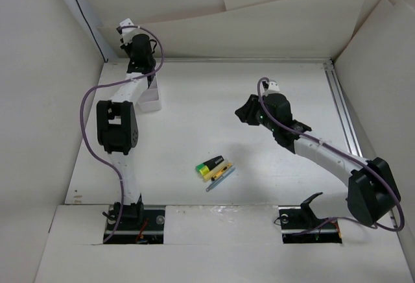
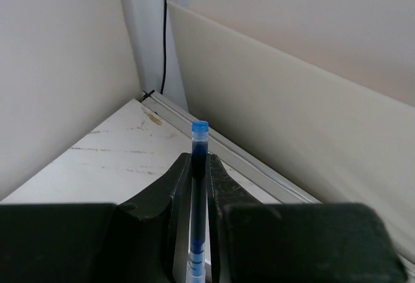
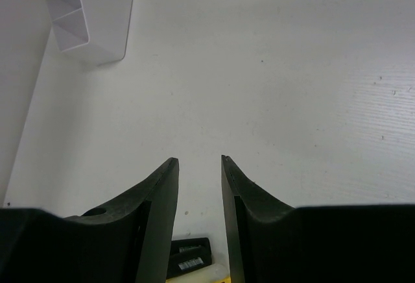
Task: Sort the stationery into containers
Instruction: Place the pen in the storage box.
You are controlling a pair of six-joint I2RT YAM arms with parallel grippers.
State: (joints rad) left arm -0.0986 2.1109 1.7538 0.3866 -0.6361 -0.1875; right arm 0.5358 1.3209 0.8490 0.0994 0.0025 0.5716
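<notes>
Roughly midway at best, judging by the layout. Left fingers (image 2: 175,185) clamped tight on a blue pen (image 2: 200,137), its capped tip poking out past the fingertips, raised clear of the surface (image 2: 110,153) near the back left corner. Not yet dropped into the white box (image 1: 154,98), lying just beside and partly beneath the left arm (image 1: 123,124). Right fingers (image 3: 159,192) set at a moderate gap, gripping nothing, hovering over bare surface between box and pile.

Left to sort: a small pile near the front middle, yellow-green highlighters (image 1: 213,165) with black parts and a thin grey pen (image 1: 222,178) touching them, all loose and well apart from the box. Impossible to count the pile exactly.

From the top view alone: the whole layout of box, pile and both arms, but no sign of the blue pen, hidden under the left wrist. From the left wrist alone: the pen and the grip on it, yet neither box nor pile. From the right wrist alone: the inside of the box, split by a divider, with nothing showing in the two visible compartments; also the black end of a highlighter at the bottom edge, just below the fingers.
</notes>
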